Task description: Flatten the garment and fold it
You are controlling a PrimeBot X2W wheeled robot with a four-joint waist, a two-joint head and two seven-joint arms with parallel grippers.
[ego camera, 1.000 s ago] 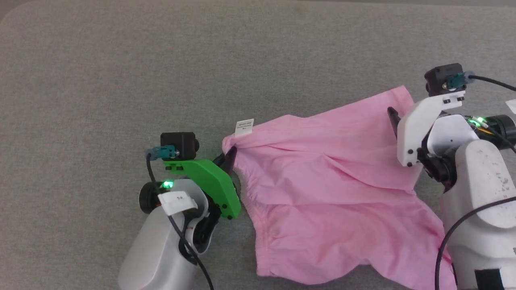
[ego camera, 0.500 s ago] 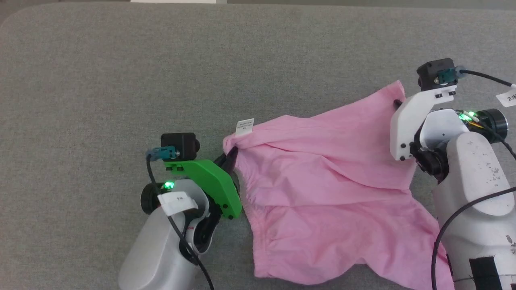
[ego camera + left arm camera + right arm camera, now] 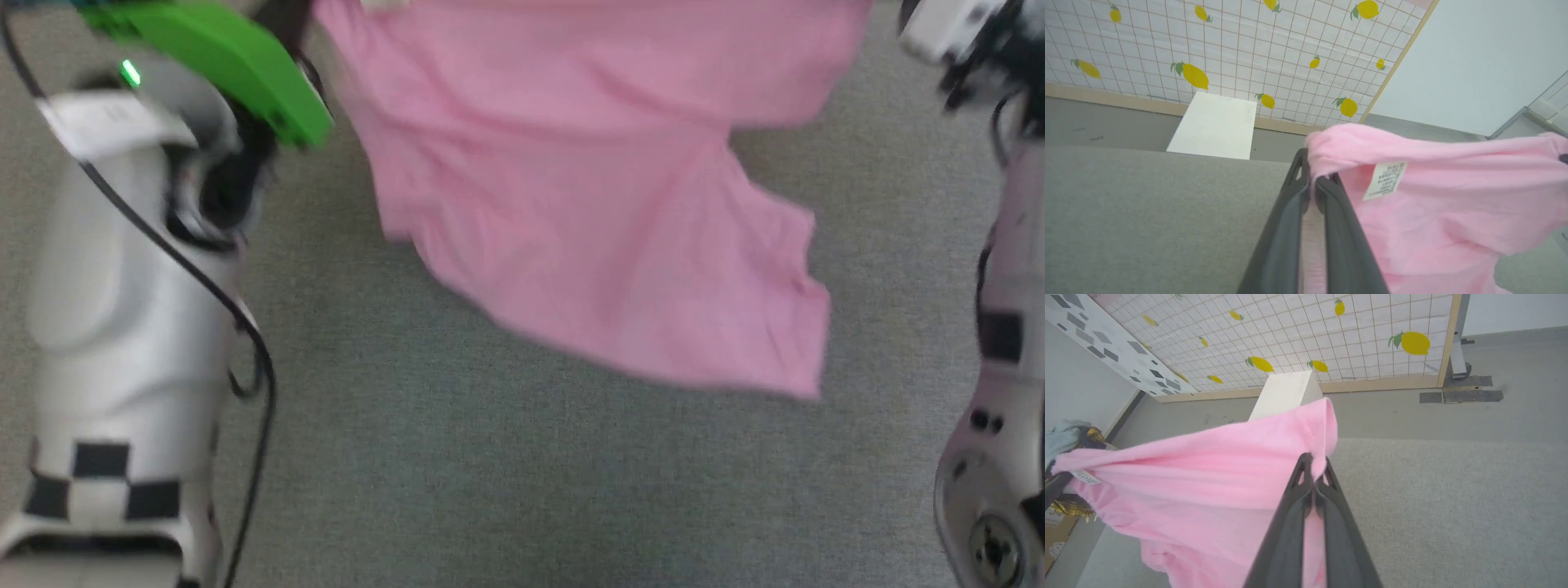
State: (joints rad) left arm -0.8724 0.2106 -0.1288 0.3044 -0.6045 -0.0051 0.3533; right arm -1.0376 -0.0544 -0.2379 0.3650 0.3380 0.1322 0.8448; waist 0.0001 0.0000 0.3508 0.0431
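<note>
The light-pink garment (image 3: 571, 204) hangs spread between my two arms, its lower edge loose above the grey table (image 3: 490, 490). My left gripper (image 3: 1312, 179) is shut on one upper corner, right beside the small white label (image 3: 1385, 179). My right gripper (image 3: 1314, 465) is shut on the opposite hemmed corner, with cloth draping down to its left (image 3: 1208, 477). In the blurred head view, the left arm's green mount (image 3: 212, 49) sits at the top left and the right arm (image 3: 1004, 245) runs along the right edge.
Beyond the table's far edge a white box (image 3: 1214, 126) stands on the floor before a lemon-patterned grid wall (image 3: 1208, 49). A heap of clothes (image 3: 1065, 437) lies at the left of the right wrist view.
My right gripper has shut on the garment's right corner. Both arms have lifted the garment off the table and stretched it. The head camera has also moved.
</note>
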